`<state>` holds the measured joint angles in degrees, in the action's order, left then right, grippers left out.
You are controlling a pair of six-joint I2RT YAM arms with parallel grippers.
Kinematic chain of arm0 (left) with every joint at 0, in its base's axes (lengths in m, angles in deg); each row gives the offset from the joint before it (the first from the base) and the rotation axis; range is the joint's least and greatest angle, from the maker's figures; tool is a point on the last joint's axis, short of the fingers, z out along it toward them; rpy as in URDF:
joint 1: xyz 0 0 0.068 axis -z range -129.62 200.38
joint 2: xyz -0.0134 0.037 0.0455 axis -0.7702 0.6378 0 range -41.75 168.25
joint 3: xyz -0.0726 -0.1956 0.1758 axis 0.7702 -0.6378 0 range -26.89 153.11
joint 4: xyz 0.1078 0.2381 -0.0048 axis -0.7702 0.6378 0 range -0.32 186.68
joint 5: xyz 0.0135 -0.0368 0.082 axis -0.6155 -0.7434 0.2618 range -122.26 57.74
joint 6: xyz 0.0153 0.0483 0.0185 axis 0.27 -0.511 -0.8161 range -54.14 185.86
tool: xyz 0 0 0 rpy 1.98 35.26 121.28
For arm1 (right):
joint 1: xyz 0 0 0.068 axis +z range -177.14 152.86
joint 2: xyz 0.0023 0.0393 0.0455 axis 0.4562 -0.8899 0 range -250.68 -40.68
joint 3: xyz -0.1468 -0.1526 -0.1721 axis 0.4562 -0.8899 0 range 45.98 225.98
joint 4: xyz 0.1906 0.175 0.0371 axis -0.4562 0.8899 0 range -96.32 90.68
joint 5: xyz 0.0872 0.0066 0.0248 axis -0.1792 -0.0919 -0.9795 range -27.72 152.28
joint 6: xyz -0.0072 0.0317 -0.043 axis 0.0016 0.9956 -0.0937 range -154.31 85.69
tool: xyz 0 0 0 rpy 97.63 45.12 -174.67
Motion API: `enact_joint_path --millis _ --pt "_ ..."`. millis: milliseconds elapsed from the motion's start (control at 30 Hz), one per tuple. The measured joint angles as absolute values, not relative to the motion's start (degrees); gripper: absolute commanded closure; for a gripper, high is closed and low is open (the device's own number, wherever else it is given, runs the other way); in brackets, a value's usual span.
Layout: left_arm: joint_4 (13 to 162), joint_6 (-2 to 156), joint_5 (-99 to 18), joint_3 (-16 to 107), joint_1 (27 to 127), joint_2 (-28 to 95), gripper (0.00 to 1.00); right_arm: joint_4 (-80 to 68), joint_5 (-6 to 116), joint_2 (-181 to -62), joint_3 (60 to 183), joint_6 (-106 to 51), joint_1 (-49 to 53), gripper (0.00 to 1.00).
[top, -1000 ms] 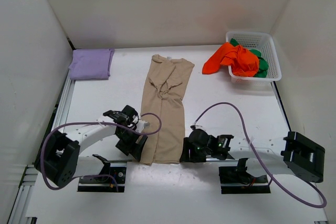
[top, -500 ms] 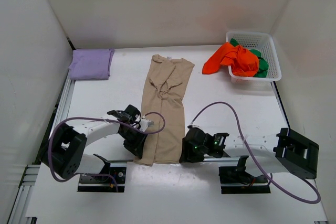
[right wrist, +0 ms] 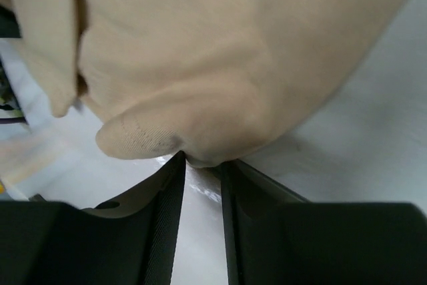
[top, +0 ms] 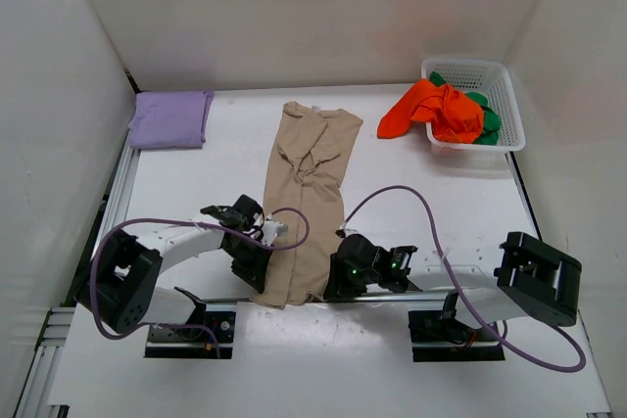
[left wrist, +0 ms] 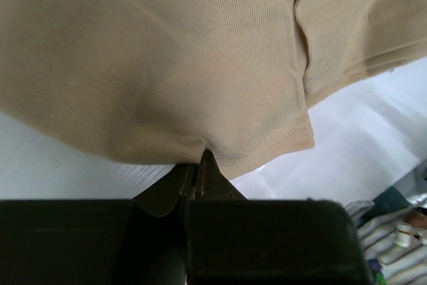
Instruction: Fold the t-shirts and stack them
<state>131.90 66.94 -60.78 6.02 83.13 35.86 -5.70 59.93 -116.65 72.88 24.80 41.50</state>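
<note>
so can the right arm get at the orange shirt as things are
Probably not right away. The right hand is still closing on the beige shirt hem at the near edge, so it must leave that first. The orange shirt hangs over the basket rim uncovered, with nothing in between, though it's far.

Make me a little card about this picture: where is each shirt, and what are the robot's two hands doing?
lavender t-shirt: folded, far left corner of the table
beige t-shirt: stretched out long in the middle
orange-red t-shirt: crumpled, spilling over the left rim of the basket
green t-shirt: crumpled in the basket, mostly under the orange-red one
left gripper: pinching the beige t-shirt's near hem, left side
right gripper: closing on the same hem, right side
</note>
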Motion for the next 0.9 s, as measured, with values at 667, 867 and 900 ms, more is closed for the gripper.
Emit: enact_joint_path --millis 667,867,900 --pt "136.3 66.4 -57.1 18.3 79.7 30.3 0.90 5.8 70.1 -99.4 75.2 22.7 38.4 1.00" --pt "136.8 66.3 -57.0 29.9 72.2 34.5 0.90 9.9 69.5 -104.1 84.1 14.8 23.2 1.00" --pt "136.6 66.3 -56.9 32.0 71.3 35.9 0.90 10.0 68.7 -106.6 86.6 12.8 20.5 1.00"
